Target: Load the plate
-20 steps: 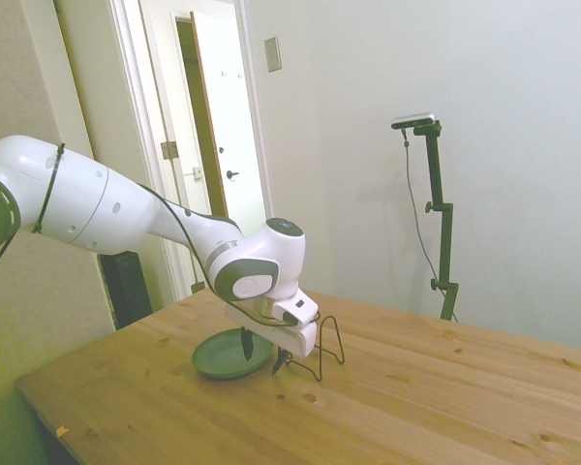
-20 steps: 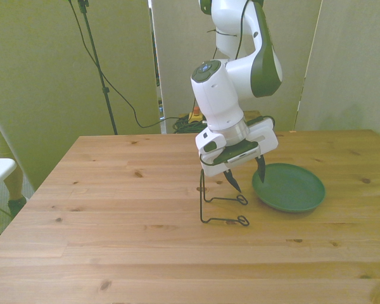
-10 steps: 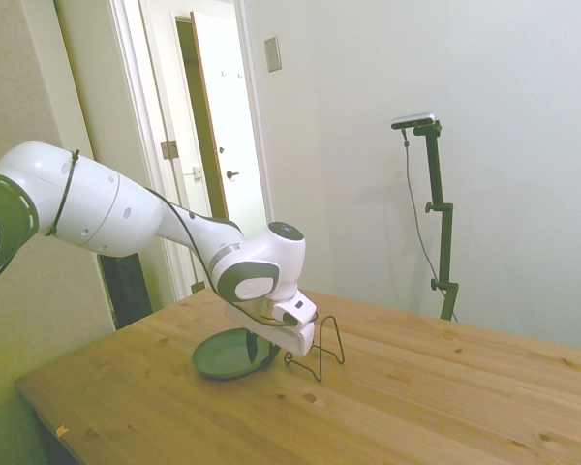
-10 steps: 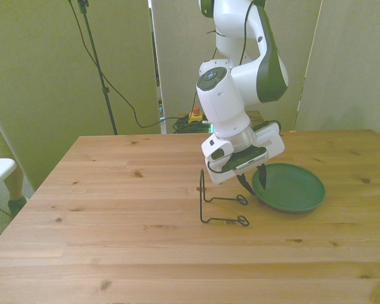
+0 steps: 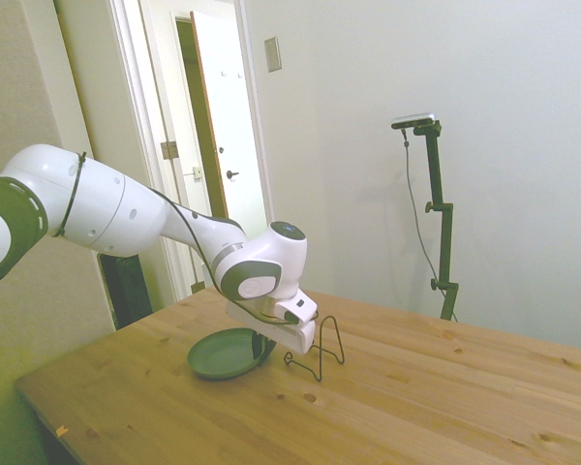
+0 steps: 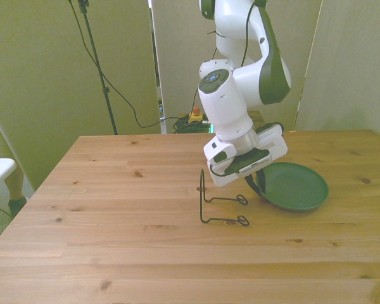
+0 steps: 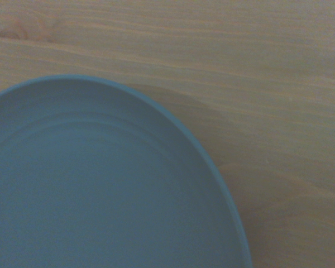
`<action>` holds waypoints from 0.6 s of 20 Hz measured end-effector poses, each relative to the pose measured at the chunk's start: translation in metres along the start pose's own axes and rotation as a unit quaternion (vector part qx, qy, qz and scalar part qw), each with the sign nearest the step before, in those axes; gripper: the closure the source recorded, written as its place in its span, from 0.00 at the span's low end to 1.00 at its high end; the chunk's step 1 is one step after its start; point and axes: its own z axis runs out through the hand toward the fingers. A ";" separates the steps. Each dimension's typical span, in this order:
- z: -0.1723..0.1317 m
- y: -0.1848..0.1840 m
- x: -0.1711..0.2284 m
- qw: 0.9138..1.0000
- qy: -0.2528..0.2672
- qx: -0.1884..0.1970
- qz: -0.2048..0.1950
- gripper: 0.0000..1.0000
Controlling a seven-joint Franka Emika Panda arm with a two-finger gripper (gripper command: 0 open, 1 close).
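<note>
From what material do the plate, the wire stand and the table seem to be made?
Plate: smooth, matte green, even colour; probably plastic or glazed ceramic, cannot tell which.
Wire stand: thin dark bent rod, likely coated metal.
Table: wood, with visible planks, grain and knots.

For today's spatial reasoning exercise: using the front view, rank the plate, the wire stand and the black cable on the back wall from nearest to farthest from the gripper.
1. plate: at the gripper, on the front view's right.
2. wire stand: just to the front view's left, on the table.
3. black cable: far back left, beyond the table.
</note>
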 end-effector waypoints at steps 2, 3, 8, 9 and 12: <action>-0.006 -0.005 -0.005 1.000 0.012 -0.015 -0.002 1.00; -0.010 -0.007 -0.008 1.000 0.019 -0.023 -0.002 1.00; -0.044 -0.017 -0.024 0.997 0.057 -0.048 0.003 1.00; -0.051 -0.019 -0.028 0.996 0.067 -0.054 0.004 1.00; -0.078 -0.029 -0.044 0.991 0.109 -0.076 0.005 1.00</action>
